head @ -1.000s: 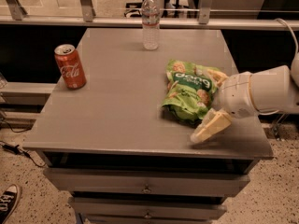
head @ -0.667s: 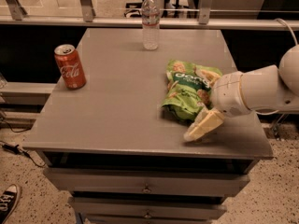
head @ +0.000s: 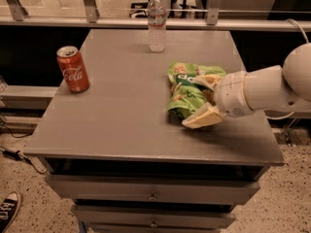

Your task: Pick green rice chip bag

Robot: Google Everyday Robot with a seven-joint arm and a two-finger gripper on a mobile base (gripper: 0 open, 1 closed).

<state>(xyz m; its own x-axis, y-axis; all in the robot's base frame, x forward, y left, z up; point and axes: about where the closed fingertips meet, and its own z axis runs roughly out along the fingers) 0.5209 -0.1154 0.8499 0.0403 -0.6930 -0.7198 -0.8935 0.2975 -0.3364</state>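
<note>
The green rice chip bag (head: 185, 92) lies crumpled on the grey table (head: 121, 110), right of centre. My gripper (head: 204, 98) reaches in from the right on a white arm (head: 262, 89). Its two pale fingers stand apart and straddle the bag's right part: one finger (head: 201, 117) lies at the bag's near edge, the other (head: 209, 79) over its far side. The bag rests on the table between them and its right end is hidden behind the gripper.
A red cola can (head: 73, 68) stands at the table's left. A clear water bottle (head: 156, 22) stands at the far edge. The table's drawers (head: 153, 195) face me below. A rail runs behind the table.
My gripper has moved left, from the bag's right edge to around the bag. The bag has shifted slightly left; the can and bottle have stayed in place.
</note>
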